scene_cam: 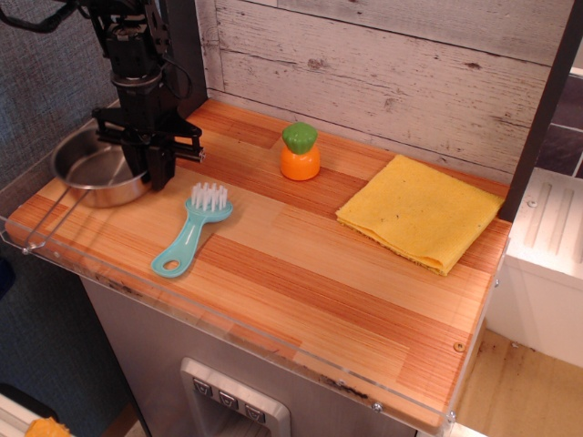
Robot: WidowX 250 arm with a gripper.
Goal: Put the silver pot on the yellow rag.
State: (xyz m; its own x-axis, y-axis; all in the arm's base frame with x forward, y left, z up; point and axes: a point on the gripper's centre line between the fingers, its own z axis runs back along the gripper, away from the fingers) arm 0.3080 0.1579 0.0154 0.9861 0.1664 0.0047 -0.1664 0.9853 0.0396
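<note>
The silver pot (86, 170) is at the far left end of the wooden counter, its thin wire handle (47, 221) pointing toward the front left corner. My gripper (152, 178) reaches straight down at the pot's right rim, with its dark fingers closed narrowly on that rim. The pot looks slightly tilted and partly beyond the counter's left edge. The yellow rag (421, 211) lies flat and empty at the far right of the counter, well away from the pot.
A teal dish brush (189, 232) lies just right of the gripper. An orange toy carrot with a green top (300, 152) stands mid-counter near the plank wall (383, 64). A clear lip edges the counter front (228, 328). A dark post (537, 118) stands behind the rag.
</note>
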